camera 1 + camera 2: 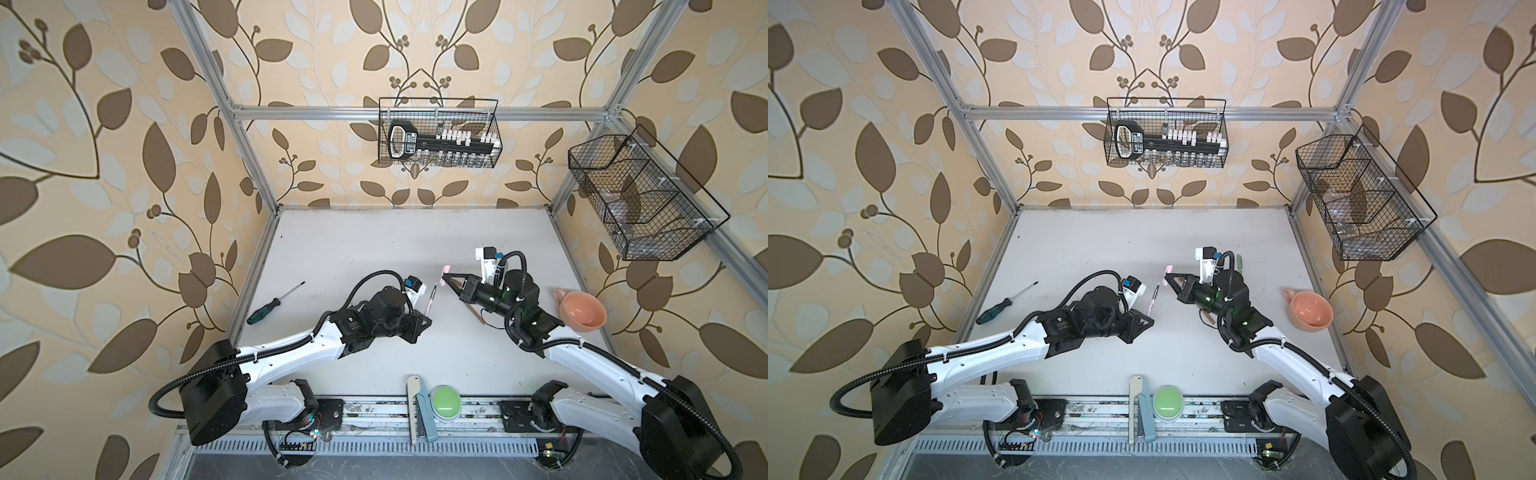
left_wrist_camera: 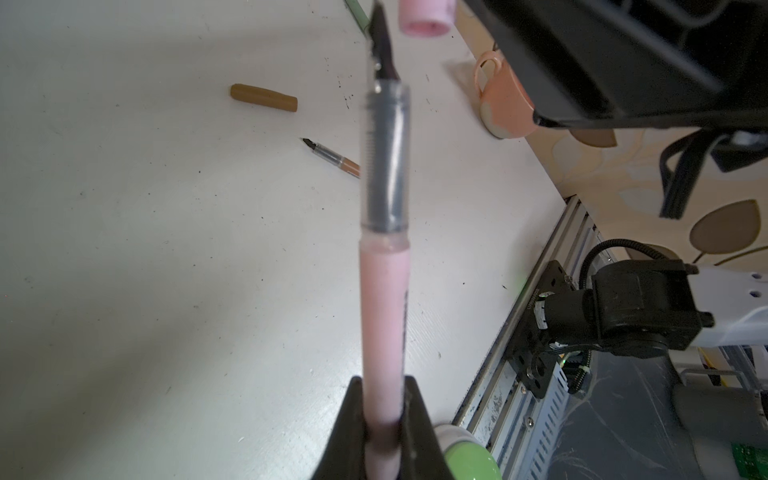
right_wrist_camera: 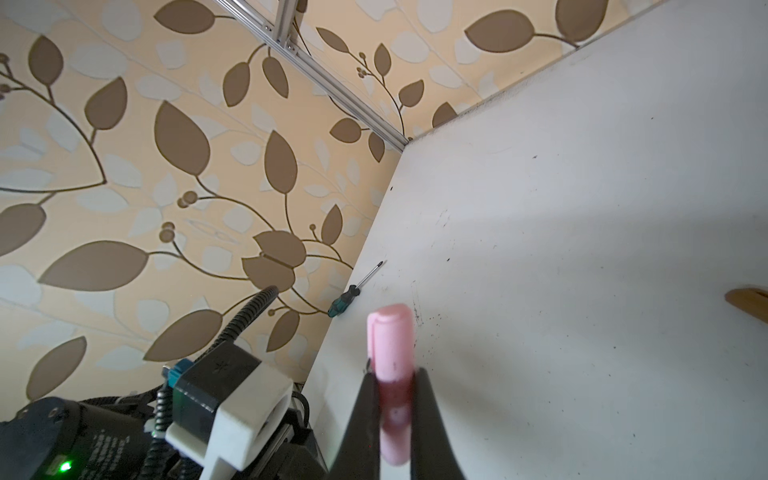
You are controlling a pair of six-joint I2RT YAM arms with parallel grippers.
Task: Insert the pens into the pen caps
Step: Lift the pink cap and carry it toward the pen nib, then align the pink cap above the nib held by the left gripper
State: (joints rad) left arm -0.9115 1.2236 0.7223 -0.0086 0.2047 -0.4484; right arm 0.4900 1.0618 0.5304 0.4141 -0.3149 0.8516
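- Fingers of the left gripper (image 2: 383, 381) clamped tight on the pink pen (image 2: 382, 299), dark tip free.
- Right gripper (image 3: 395, 372) pinches the pink cap (image 3: 392, 340); centre frame in both top views, tip sits just beside its mouth, not inside.
- Left wrist view alone shows the brown cap (image 2: 264, 97) whole, apart from the brown pen (image 2: 334, 160) on the table (image 2: 166, 270).
- Green pen (image 1: 1240, 262) peeks out beside the right arm in a top view.

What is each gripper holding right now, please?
The left gripper is closed on the pink pen.
The right gripper is closed on the pink pen cap.
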